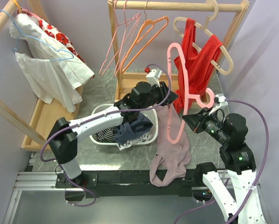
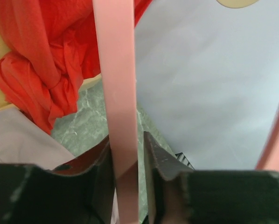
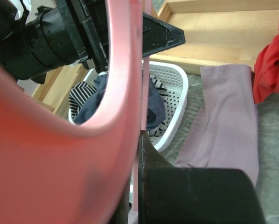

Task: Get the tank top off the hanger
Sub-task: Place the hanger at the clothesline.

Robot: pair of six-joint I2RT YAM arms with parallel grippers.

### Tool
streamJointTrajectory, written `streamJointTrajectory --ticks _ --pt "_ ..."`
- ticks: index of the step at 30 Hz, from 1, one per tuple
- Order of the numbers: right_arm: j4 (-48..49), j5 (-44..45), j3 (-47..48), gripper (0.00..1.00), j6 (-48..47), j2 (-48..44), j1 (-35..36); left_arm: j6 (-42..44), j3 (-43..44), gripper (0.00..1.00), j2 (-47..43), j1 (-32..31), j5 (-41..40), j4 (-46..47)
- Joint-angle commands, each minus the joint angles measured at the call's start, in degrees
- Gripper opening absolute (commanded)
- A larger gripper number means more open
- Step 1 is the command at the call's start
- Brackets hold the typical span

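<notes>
A pink hanger (image 1: 176,74) is held in the air by my right gripper. My left gripper (image 1: 172,97) is partly open around one of its bars (image 2: 121,93), with the jaws loose on either side. My right gripper (image 1: 190,119) is shut on the hanger's lower curved part (image 3: 60,140); only one dark finger (image 3: 151,154) shows. The mauve tank top (image 1: 171,149) lies limp on the table below the hanger and droops over the front edge. It also shows in the right wrist view (image 3: 228,121) and the left wrist view (image 2: 18,140). Whether it still touches the hanger is hidden.
A white basket (image 1: 100,111) of dark and striped clothes sits under my left arm. A red garment (image 1: 195,65) hangs on a beige hanger from the wooden rack (image 1: 177,5), just behind the pink hanger. Empty pink and orange hangers (image 1: 144,37) hang to its left. White clothes (image 1: 46,65) hang far left.
</notes>
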Motion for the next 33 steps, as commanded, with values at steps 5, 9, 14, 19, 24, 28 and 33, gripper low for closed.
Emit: streamJointTrajectory --ticks 5,9,14,19,24,28,33 --pt "3.45 5.38 6.34 0.07 -2.03 2.03 -0.03 -0.33 -1.07 0.47 -1.09 -0.41 6.41 5.56" --pt "4.59 4.33 7.48 0.1 -1.85 2.83 -0.03 0.29 -1.95 0.46 -1.01 -0.41 7.29 4.69" --pt "3.45 1.6 8.71 0.1 -2.12 4.41 -0.03 0.2 -0.64 0.43 0.74 -0.32 9.57 4.16" --pt "4.42 1.87 7.57 0.15 -1.85 3.71 0.06 -2.6 0.77 0.22 2.5 -0.41 13.96 5.91" --pt "5.29 1.43 6.52 0.28 -1.06 3.71 -0.03 -3.93 0.69 0.13 2.59 -0.84 14.85 6.71" --pt "5.47 1.69 5.81 0.37 -0.89 3.18 -0.03 -5.95 -0.89 0.01 1.54 -0.85 14.06 8.19" --pt "4.24 2.31 5.02 0.41 -1.24 3.01 -0.03 -8.93 -0.2 0.01 1.36 -0.85 11.78 9.17"
